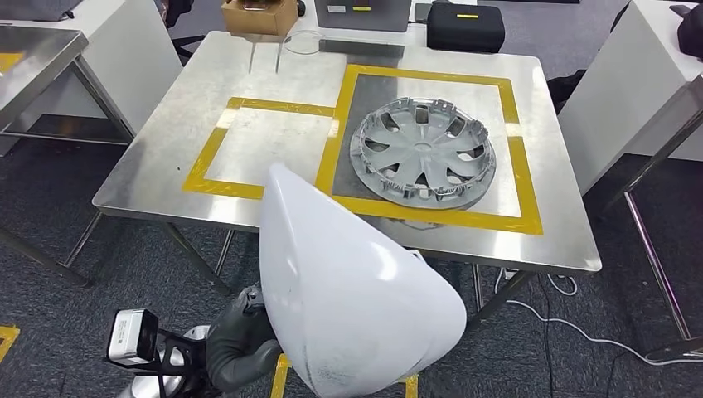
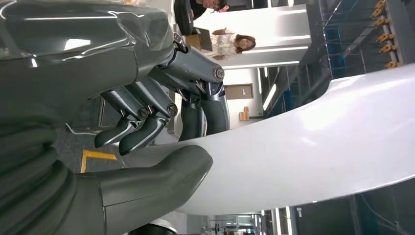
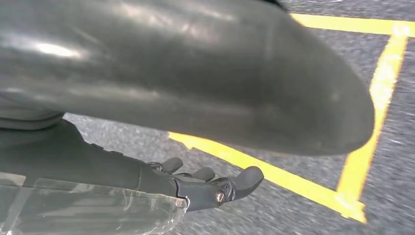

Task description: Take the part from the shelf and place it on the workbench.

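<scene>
The left hand (image 2: 147,122) grips the white part (image 1: 352,298) by its edge, thumb (image 2: 161,171) on one side, fingers (image 2: 147,110) on the other. The part sits low and short of the workbench (image 1: 166,166), above the floor. A thin edge hold on a big curved shell could slip or swing. The left taped square (image 1: 273,149) is free; the hubcap (image 1: 423,149) fills the right, so drifting that way risks a knock. The right hand (image 3: 205,183) hangs by the floor, fingers loosely curled, holding nothing.

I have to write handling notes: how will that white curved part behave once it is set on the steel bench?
The white part looks like a stiff, glossy shell, probably light for its bulk and slippery. Its rounded form may rock or slide on the smooth workbench. The left hand clasps only its edge.
</scene>
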### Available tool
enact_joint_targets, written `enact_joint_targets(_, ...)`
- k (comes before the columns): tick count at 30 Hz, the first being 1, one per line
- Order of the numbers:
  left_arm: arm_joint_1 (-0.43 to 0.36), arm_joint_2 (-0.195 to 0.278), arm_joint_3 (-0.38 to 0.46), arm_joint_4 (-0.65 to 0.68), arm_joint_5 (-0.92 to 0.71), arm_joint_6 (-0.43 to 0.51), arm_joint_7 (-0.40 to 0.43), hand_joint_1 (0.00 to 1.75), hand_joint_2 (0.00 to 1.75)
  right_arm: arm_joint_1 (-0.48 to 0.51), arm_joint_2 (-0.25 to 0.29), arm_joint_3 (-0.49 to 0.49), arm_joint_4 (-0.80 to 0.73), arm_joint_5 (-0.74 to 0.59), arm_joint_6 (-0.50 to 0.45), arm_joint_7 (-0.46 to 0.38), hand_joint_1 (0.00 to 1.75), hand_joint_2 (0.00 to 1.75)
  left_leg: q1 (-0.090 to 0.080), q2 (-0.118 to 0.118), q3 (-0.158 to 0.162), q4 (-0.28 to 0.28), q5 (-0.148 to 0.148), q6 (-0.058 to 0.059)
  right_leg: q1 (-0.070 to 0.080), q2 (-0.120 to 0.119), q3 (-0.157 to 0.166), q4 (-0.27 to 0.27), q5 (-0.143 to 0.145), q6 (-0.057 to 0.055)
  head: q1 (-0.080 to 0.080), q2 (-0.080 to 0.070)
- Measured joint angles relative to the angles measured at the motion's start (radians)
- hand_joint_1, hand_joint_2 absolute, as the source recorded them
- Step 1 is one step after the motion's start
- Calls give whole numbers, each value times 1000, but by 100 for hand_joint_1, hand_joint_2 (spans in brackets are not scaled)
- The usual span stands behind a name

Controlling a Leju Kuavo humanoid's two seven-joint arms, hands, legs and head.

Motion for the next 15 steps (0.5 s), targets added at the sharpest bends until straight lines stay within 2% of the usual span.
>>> enact_joint_targets(1,1,0,0,1,-2,1,-1,175,175,0,0,0,0,0,0,0,0,0,-1,-1,11,4,-13,-6,0,-4,17,-62,40,2,0,0)
enact_joint_targets(2,1,0,0,1,-3,2,-1,175,175,0,0,0,0,1,0,1,0,0,-3,-1,17,7,-25,-12,1,-6,30,-104,70,-5,0,0)
enact_joint_targets(3,1,0,0,2,-5,3,-2,175,175,-1,1,0,0,1,0,1,0,0,-4,-1,20,12,-34,-18,2,-7,36,-121,85,-18,-1,0)
enact_joint_targets(4,1,0,0,3,-6,4,-2,175,175,-1,1,0,0,1,0,2,0,0,-4,-1,23,16,-40,-22,5,-7,40,-122,82,-36,-3,0)
enact_joint_targets(6,0,0,0,3,-7,5,-3,175,175,-1,2,0,0,2,0,3,0,0,-1,1,15,43,-41,-30,1,-2,54,-122,77,-52,-3,0)
enact_joint_targets(7,-1,0,0,2,-7,6,-3,175,175,-1,2,-1,0,2,0,3,0,0,2,3,-5,81,-42,-36,-1,-1,63,-123,72,-60,-5,0)
enact_joint_targets(9,-3,0,0,2,-7,6,-1,175,175,-1,1,-2,0,2,0,3,0,0,7,8,-83,207,-68,-51,-2,1,82,-124,57,-72,-6,0)
enact_joint_targets(11,-3,0,-2,2,-5,5,2,175,175,1,1,-3,0,0,0,3,0,0,13,12,-169,318,-120,-61,-1,3,99,-124,41,-75,-6,0)
enact_joint_targets(12,-3,0,-4,2,-5,5,4,175,175,3,1,-4,0,-1,0,3,0,0,15,13,-194,334,-132,-63,-1,5,109,-124,32,-75,-7,0)
enact_joint_targets(13,-3,0,-5,2,-4,5,5,175,175,5,2,-6,0,-2,0,3,0,0,16,13,-203,316,-120,-61,1,7,122,-124,23,-73,-7,0)
enact_joint_targets(14,-3,0,-6,2,-4,5,6,175,175,6,2,-7,0,-2,0,3,0,0,16,14,-195,266,-83,-56,2,9,137,-125,14,-72,-7,0)
enact_joint_targets(15,-4,0,-7,2,-4,5,7,175,175,6,3,-7,-1,-2,0,3,0,0,14,15,-177,196,-29,-45,3,10,148,-126,4,-71,-7,0)
